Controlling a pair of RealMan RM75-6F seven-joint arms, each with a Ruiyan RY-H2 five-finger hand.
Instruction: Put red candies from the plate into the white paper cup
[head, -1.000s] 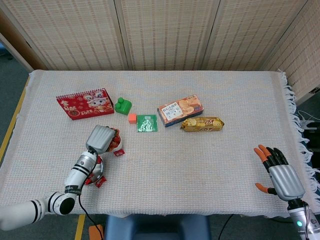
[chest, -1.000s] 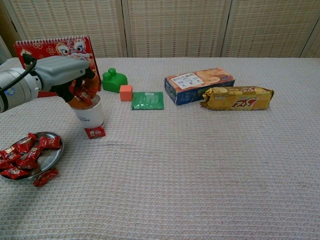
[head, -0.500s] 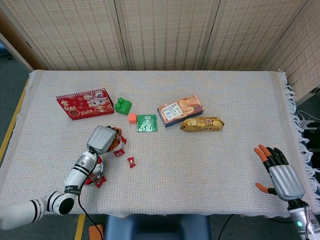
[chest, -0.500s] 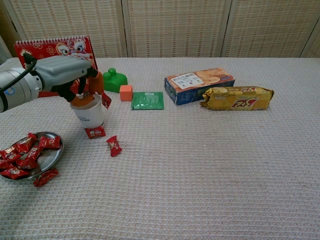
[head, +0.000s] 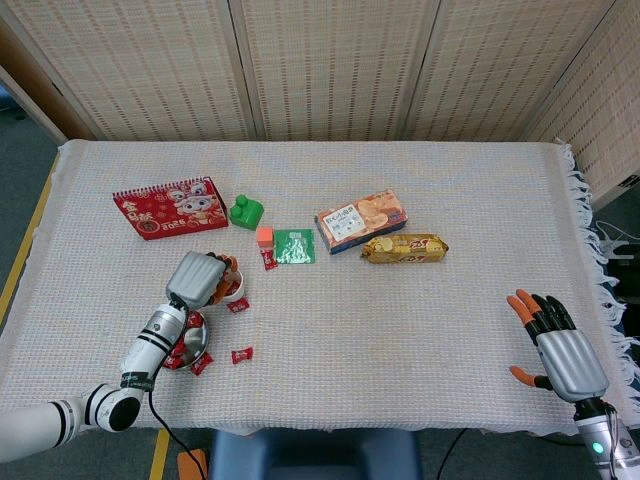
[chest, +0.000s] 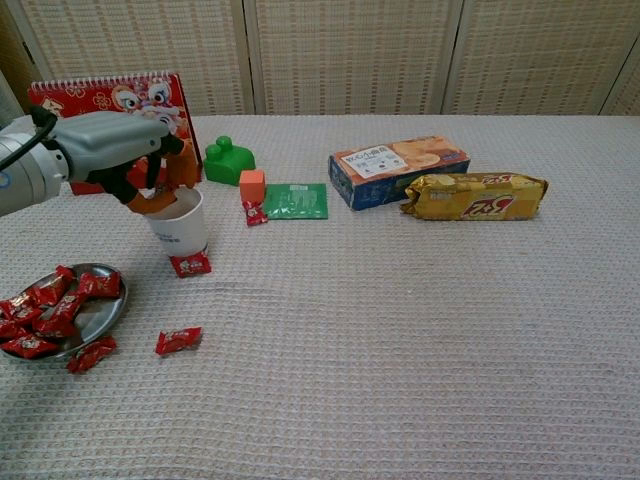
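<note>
Several red candies (chest: 45, 310) lie on the plate (chest: 100, 318), near left; four strays sit loose on the surface (chest: 420, 340). White paper cup (chest: 180, 225) stands just beyond the plate. Left hand (chest: 120, 150) hovers over the cup rim, fingers (chest: 185, 165) apart, empty. Right hand (head: 560, 350) idle, fingers spread. Risk: a clumsy withdrawal tipping the cup.

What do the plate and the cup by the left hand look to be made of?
The round silvery plate looks like polished metal, probably stainless steel: its bare rim is grey and shiny with dark reflections. The white cup looks like matte paper, with a flat, dull white wall, faint print low down and no gloss. The left hand hovers over its mouth, so its inside is only partly hidden.
</note>
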